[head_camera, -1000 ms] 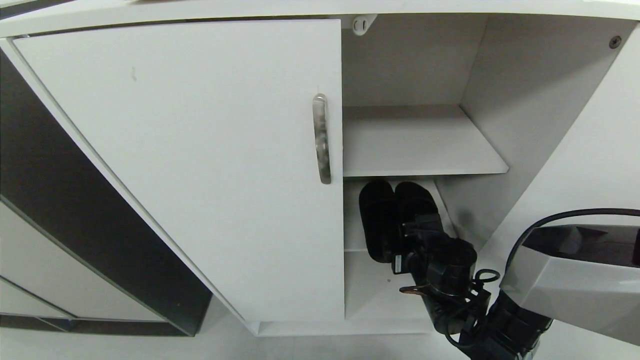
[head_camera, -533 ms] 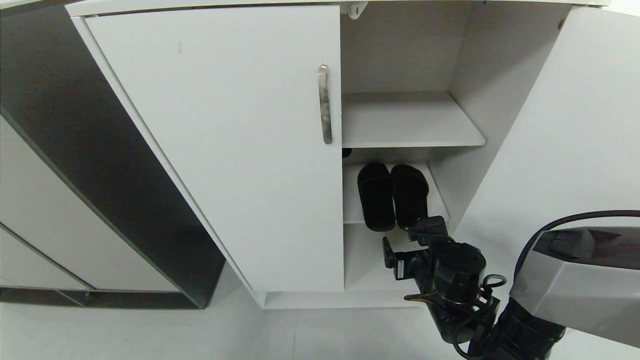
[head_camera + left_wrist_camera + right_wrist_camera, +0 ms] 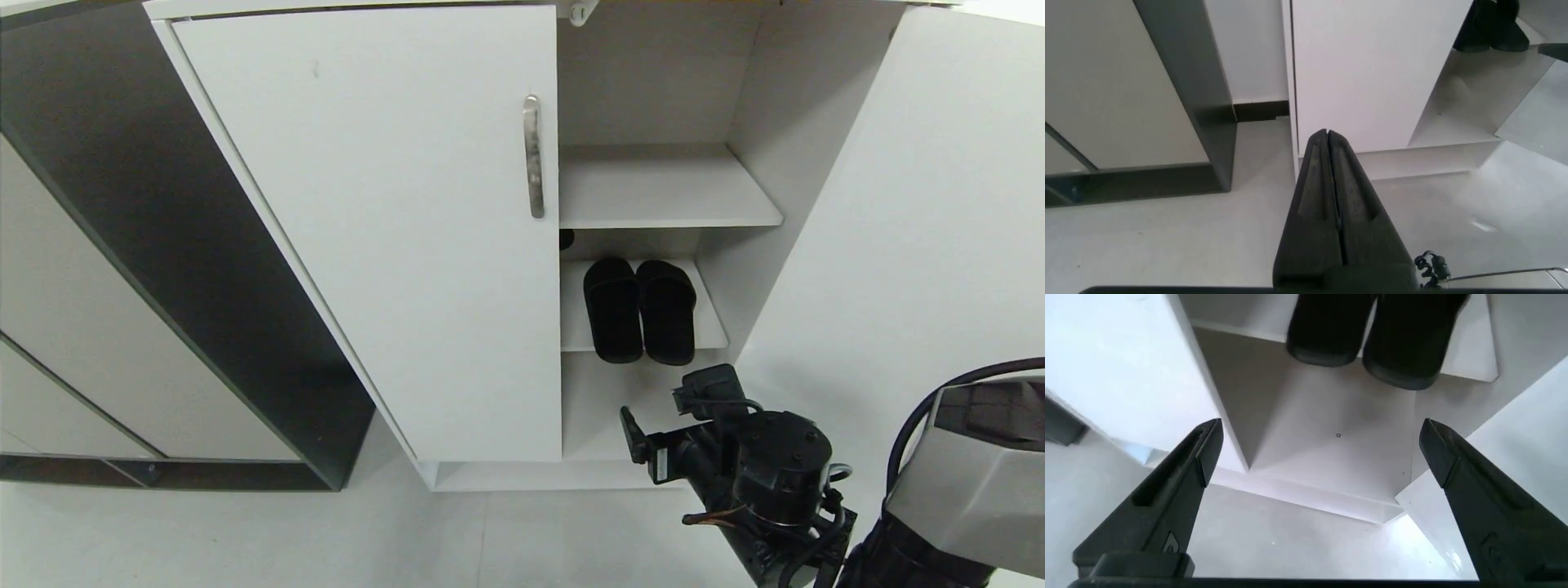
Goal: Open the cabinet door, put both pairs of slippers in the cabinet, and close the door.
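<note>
A pair of black slippers (image 3: 641, 310) lies side by side on the cabinet's middle shelf (image 3: 712, 333), toes inward. In the right wrist view the slippers (image 3: 1372, 327) hang over that shelf's front edge. My right gripper (image 3: 665, 408) is open and empty, just outside the cabinet, in front of the bottom shelf and below the slippers; its fingers (image 3: 1200, 453) are spread wide. The right cabinet door (image 3: 898, 245) is swung open. My left gripper (image 3: 1327, 139) is shut on nothing, above the floor in front of the closed left door (image 3: 1372, 73).
The left door (image 3: 392, 229) with its metal handle (image 3: 533, 155) is shut. The upper shelf (image 3: 661, 192) is bare. A small dark thing (image 3: 566, 238) peeks out behind the left door's edge. A dark panel (image 3: 163, 245) stands left of the cabinet. Light floor (image 3: 326, 539) lies in front.
The head camera has drawn back from the cabinet. My right gripper, which was at the slippers' heels, has pulled out, empty and open. The slippers stay on the shelf.
</note>
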